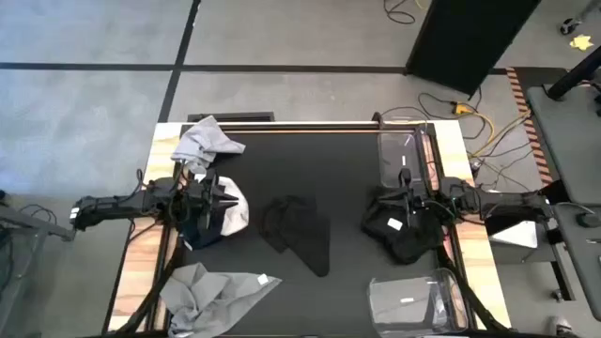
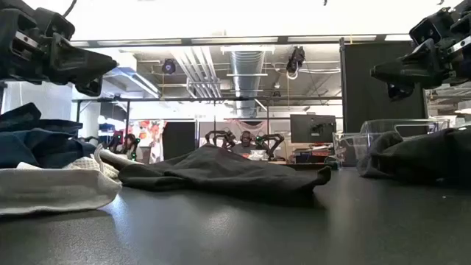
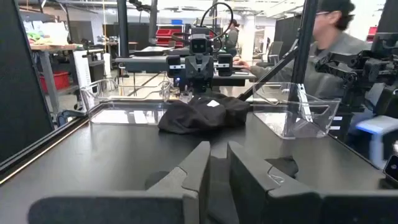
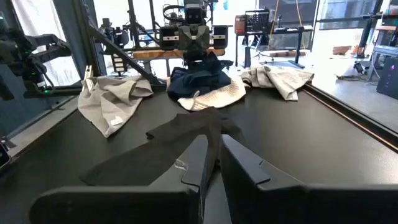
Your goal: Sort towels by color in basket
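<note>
While both arms hover above the table, the left gripper (image 1: 228, 199) is closed and empty over a navy-and-white towel pile (image 1: 225, 218). The right gripper (image 1: 385, 199) is closed and empty over a black towel pile (image 1: 406, 235).

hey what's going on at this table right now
Two robot arms are sorting towels by color. The left gripper hangs shut and empty over a white and navy pile at the left edge. The right gripper, also shut and empty, hangs over a black pile on the right. A black towel lies mid-table; two grey towels wait on the left. Clear bins sit on the right.
</note>
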